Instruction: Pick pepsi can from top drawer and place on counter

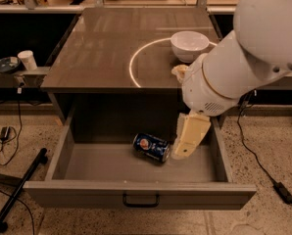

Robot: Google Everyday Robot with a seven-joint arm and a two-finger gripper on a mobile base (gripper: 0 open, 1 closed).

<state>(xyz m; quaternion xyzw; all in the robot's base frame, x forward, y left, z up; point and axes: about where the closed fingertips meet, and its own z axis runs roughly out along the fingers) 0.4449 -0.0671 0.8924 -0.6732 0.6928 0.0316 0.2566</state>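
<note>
The pepsi can (151, 147) lies on its side on the floor of the open top drawer (102, 163), near the middle, logo facing up. The drawer's dark bar handle (141, 200) is at the centre of its front. My gripper (185, 146) hangs down inside the drawer just to the right of the can, its cream fingers (191, 135) pointing down and close beside the can's end. The counter (102, 43) with its pale arc is above the drawer. My white arm covers the counter's right front corner.
A white bowl (189, 45) stands on the counter at the right, inside the arc. A white cup (27, 60) sits on a shelf to the left. Cables and a dark pole (18, 190) lie on the floor left of the drawer; a cable runs at the right.
</note>
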